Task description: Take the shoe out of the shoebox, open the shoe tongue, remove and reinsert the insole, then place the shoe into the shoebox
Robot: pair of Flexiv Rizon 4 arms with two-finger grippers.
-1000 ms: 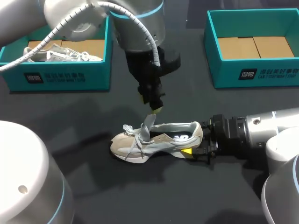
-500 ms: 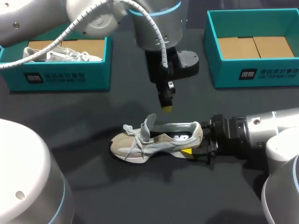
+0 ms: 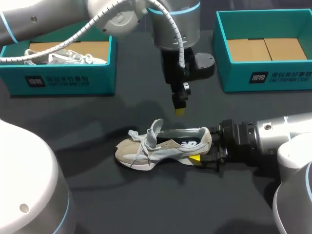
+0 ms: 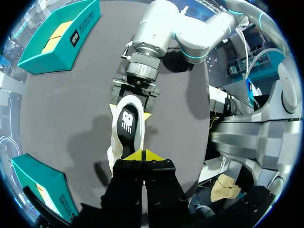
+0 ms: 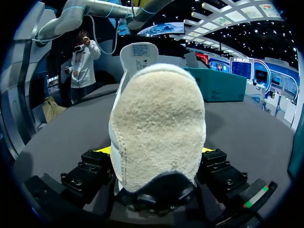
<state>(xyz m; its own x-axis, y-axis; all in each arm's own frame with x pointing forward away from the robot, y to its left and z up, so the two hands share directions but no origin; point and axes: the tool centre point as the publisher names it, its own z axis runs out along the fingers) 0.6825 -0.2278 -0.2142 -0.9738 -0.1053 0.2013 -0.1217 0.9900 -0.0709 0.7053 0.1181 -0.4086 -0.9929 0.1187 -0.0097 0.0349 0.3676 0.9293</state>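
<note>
A beige and grey shoe (image 3: 163,144) lies upright on the dark table, toe to the left, its tongue (image 3: 156,128) standing up. My right gripper (image 3: 202,152) comes in from the right, shut on the shoe's heel, one yellow fingertip on each side. In the right wrist view the heel (image 5: 159,128) fills the space between the fingertips (image 5: 101,150). My left gripper (image 3: 179,109) hangs above the shoe's opening, shut and empty. The left wrist view shows its tips (image 4: 143,155) pressed together over the black insole (image 4: 127,124).
A teal shoebox (image 3: 63,80) holding another shoe stands at the back left. A second teal shoebox (image 3: 265,75) with a bare cardboard floor stands at the back right. Dark tabletop lies all around the shoe.
My left gripper has left the tongue, shut, and moved to the right over the shoe's opening. The tongue stays raised. The right gripper and shoe have not moved.
</note>
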